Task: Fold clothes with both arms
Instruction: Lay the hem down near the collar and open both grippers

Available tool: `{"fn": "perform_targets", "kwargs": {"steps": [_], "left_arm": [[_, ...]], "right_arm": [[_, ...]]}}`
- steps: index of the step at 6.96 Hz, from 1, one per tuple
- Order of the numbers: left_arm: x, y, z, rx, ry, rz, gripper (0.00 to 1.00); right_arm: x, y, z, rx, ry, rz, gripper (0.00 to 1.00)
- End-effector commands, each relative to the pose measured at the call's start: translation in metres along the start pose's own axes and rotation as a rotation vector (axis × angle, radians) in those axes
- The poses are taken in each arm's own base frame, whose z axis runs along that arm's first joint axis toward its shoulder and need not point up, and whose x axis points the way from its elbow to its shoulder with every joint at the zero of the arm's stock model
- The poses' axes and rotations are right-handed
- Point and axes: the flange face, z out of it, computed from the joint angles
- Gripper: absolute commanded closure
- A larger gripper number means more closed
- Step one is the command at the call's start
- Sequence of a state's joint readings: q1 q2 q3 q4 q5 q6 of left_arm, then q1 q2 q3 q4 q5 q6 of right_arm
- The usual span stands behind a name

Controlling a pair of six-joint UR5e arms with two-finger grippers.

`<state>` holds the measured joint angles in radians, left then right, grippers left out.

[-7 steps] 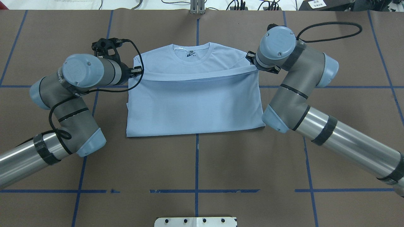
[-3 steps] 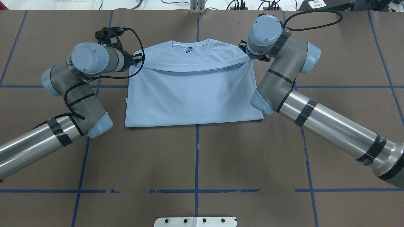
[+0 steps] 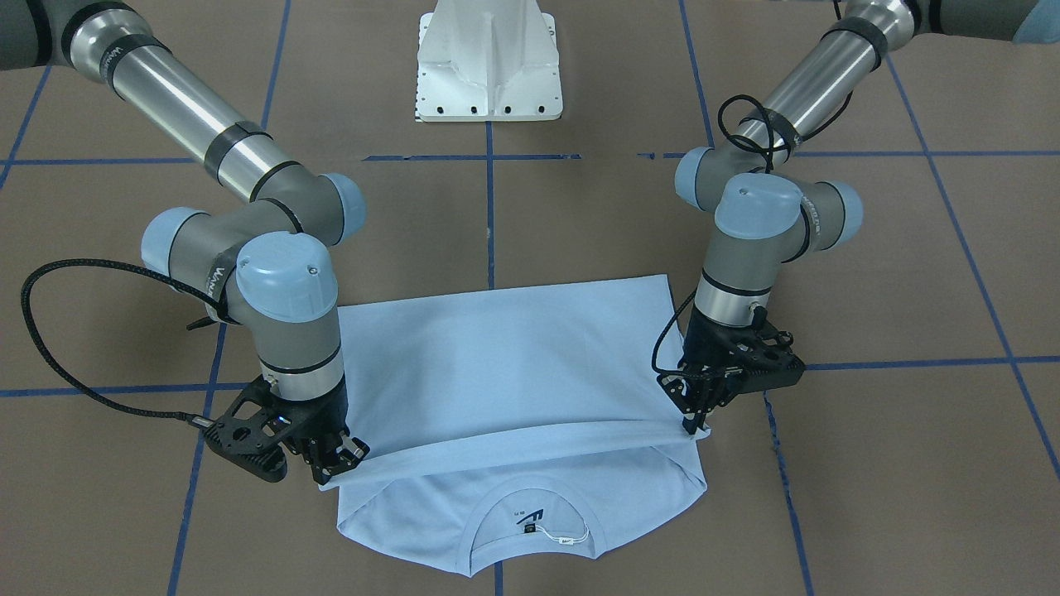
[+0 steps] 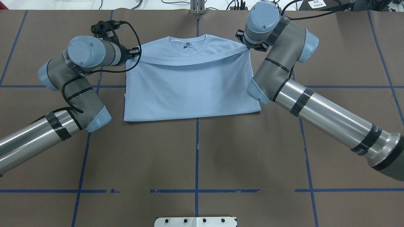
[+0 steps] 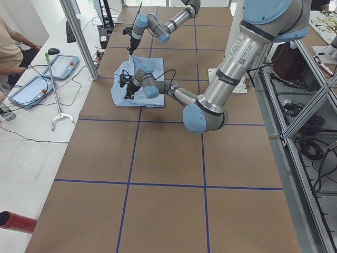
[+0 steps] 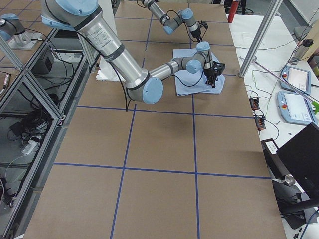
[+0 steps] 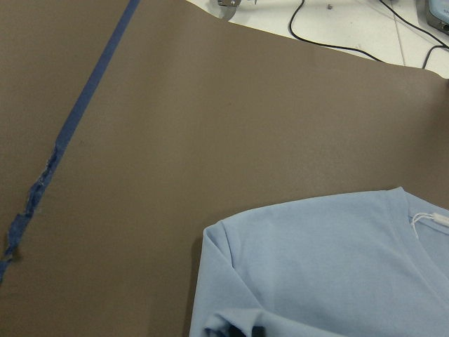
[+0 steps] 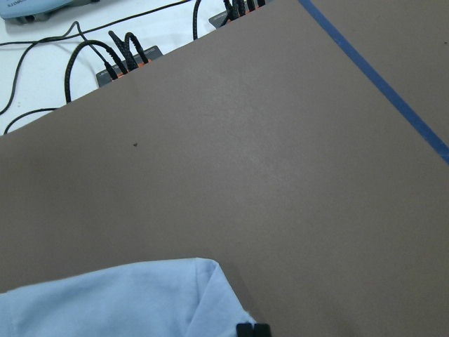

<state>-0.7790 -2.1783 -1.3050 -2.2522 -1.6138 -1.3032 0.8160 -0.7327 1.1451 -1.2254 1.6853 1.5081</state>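
Light blue, the T-shirt lies on the brown table mat at the far middle, its round collar and white neck tag on the side farthest from the robot. Its near half is doubled over, the turned edge stopping just short of the collar. The left gripper has its fingers pinched tight on that edge at the left corner. The right gripper clamps the right corner likewise. Between them the edge hangs slightly above the layer beneath.
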Motion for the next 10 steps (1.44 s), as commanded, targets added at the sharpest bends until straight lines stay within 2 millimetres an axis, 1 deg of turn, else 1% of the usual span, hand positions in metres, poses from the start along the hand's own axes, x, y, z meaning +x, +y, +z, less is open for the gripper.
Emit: {"fn": "perform_targets", "kwargs": {"steps": [1,2,3,4,5,6,7,8,9,10], "left_arm": [[-0.003,-0.014,-0.005,0.021,0.028,-0.003,1.00],[-0.003,-0.014,-0.005,0.021,0.028,0.004,1.00],[-0.003,-0.014,-0.005,0.021,0.028,0.004,1.00],[-0.006,-0.012,-0.002,0.017,0.020,0.005,0.98],[-0.013,-0.010,0.008,0.010,-0.001,0.004,0.84],[-0.014,-0.011,0.008,0.014,-0.002,0.002,0.74],[-0.014,-0.012,0.007,0.020,0.007,0.002,0.71],[-0.015,-0.022,0.002,0.038,0.028,-0.004,0.71],[-0.015,-0.027,-0.001,0.042,0.037,-0.006,0.71],[-0.014,-0.036,-0.007,0.060,0.076,-0.009,0.71]], "right_arm": [[-0.002,-0.012,0.000,-0.008,0.005,0.007,1.00],[-0.002,-0.011,0.003,-0.009,0.010,0.005,1.00],[-0.003,-0.012,0.015,-0.011,0.036,0.006,1.00],[-0.005,-0.012,0.017,-0.011,0.042,-0.006,1.00],[-0.012,-0.013,0.016,-0.012,0.041,-0.030,0.48],[-0.023,-0.013,0.012,-0.010,0.036,-0.033,0.35],[-0.021,-0.013,0.015,-0.009,0.042,-0.034,0.23],[-0.023,-0.014,0.011,-0.010,0.035,-0.032,0.23],[-0.002,-0.011,0.003,-0.011,0.009,-0.025,0.21],[0.014,0.025,-0.014,-0.038,-0.044,-0.056,0.17]]}}
